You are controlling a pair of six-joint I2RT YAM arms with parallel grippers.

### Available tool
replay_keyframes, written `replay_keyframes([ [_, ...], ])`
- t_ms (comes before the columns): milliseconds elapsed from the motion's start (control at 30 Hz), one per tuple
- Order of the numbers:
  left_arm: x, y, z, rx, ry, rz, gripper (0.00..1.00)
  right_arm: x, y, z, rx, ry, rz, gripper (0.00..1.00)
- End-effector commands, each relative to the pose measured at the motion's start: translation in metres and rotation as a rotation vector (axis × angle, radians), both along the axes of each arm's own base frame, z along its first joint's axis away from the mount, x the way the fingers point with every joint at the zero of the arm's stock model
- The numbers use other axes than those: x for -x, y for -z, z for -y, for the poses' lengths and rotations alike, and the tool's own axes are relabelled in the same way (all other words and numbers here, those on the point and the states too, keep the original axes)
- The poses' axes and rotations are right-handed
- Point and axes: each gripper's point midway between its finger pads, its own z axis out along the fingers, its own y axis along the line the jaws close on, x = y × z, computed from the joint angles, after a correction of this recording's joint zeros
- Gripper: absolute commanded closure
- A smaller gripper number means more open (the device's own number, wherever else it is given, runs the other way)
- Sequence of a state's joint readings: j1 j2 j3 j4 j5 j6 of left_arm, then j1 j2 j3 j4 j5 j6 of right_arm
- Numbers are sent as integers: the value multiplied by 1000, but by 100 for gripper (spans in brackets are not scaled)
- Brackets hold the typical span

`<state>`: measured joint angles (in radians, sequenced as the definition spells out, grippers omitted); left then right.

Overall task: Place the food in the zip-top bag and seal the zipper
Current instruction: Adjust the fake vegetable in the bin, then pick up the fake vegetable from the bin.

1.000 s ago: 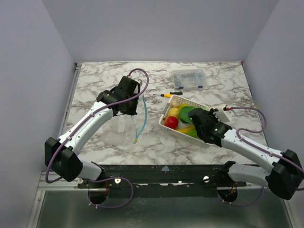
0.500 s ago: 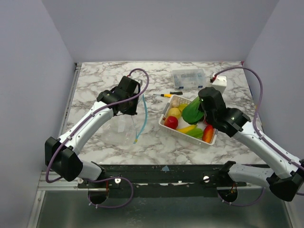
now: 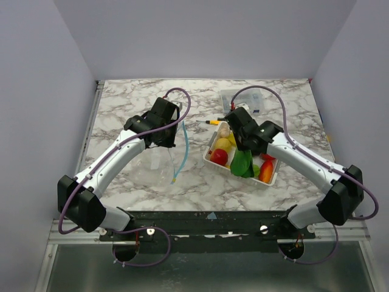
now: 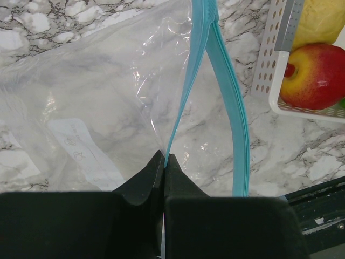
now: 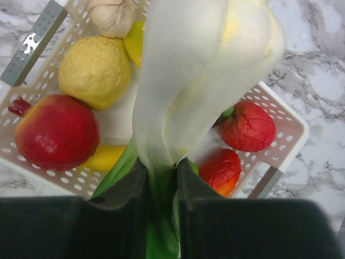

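Observation:
My left gripper (image 3: 171, 139) is shut on one side of the light-blue zipper (image 4: 190, 91) of the clear zip-top bag (image 4: 81, 97), which lies floppy on the marble. Its jaws pinch the strip at the tips (image 4: 164, 159). The other zipper side (image 4: 237, 135) arcs apart, so the mouth gapes. The bag also shows in the top view (image 3: 159, 165). My right gripper (image 5: 160, 172) is shut on the leek-like white-green food (image 5: 199, 70) and holds it above the white slotted basket (image 5: 32, 46). Its green leaves (image 3: 242, 163) hang over the basket.
The basket (image 3: 271, 176) holds a red fruit (image 5: 56, 132), a yellow fruit (image 5: 94, 70), a garlic bulb (image 5: 112, 15) and two red-orange pieces (image 5: 248, 127). A clear lidded box (image 3: 258, 97) and a small screwdriver (image 3: 209, 122) lie behind it.
My right gripper rose out of the basket's right side with the white-green food and swung left and back over the basket. The left arm and bag have not moved.

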<state>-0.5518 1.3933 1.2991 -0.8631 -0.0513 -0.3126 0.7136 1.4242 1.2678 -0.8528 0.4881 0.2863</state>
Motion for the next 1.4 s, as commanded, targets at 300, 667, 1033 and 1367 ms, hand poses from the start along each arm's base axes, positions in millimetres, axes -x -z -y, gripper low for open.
replay_keyframes([
  [300,2,-3,-1,1,13,16,100,-50,57,-26,-62,38,68,42],
  [667,3,-2,2,6,22,2,100,-37,65,-13,-250,225,176,13],
  [1033,1,-2,1,11,12,12,100,-10,63,13,-393,240,335,13],
  [1367,-1,0,-1,-2,-4,22,100,-12,72,14,-461,237,426,9],
])
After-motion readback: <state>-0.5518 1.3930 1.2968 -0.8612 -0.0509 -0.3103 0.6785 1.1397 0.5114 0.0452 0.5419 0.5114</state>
